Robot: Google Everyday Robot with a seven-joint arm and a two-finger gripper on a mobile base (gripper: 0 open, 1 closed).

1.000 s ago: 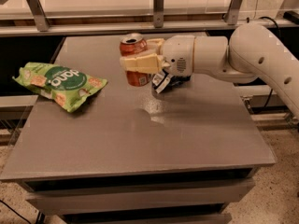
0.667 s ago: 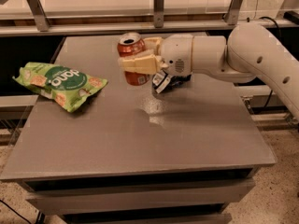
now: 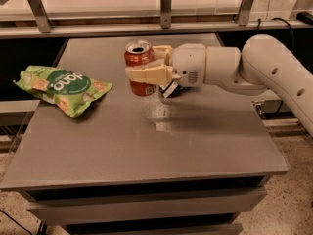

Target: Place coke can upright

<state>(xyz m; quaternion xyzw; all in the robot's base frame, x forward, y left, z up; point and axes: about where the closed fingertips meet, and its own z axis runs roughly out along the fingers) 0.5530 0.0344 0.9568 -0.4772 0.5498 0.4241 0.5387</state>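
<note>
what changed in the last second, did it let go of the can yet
The pincer, still shut on the coke can, has moved slightly over the table, with the can at about the same height, upright and not released. It does not touch the table. The green chip bag at the left has not moved.
</note>
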